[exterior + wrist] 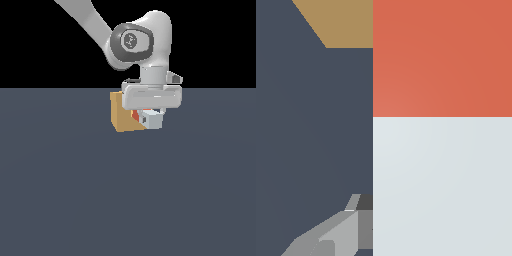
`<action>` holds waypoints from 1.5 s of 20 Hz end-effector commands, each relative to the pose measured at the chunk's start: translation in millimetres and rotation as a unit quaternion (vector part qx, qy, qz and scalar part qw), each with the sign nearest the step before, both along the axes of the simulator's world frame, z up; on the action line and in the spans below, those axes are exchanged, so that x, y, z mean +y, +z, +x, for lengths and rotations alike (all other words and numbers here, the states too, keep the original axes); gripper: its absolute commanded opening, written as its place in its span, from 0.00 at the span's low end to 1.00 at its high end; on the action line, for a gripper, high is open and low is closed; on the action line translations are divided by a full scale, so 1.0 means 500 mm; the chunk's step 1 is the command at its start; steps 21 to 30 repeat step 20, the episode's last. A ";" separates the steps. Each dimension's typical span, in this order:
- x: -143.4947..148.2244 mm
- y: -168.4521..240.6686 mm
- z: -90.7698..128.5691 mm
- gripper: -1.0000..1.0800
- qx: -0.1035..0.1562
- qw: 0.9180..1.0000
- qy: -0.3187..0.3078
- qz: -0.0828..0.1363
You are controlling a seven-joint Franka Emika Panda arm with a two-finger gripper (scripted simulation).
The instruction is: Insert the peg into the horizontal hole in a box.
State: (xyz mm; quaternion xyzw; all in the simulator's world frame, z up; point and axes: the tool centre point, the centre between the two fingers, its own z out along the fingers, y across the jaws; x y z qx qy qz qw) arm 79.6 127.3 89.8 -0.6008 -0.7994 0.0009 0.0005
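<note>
Pincer [151, 113] gripping peg [152, 119], red end at box [124, 119], open floor [125, 200] around

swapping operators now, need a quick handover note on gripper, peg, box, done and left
Gripper: shut on the peg, held off the floor.
Peg: red end points toward the box, white end faces the exterior view's right.
Box: on the floor just behind the gripper, toward the exterior view's left.
Done: peg picked up and brought to the box.
Left: hole not visible, so insertion can't be confirmed; align and push in.
</note>
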 end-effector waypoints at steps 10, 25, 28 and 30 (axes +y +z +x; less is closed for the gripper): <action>0.090 0.003 -0.028 0.00 -0.001 1.000 0.000 0.000; 0.181 0.006 -0.052 0.00 -0.003 1.000 0.000 0.001; 0.181 0.006 -0.052 0.00 -0.003 1.000 0.000 0.001; 0.181 0.006 -0.052 0.00 -0.003 1.000 0.000 0.001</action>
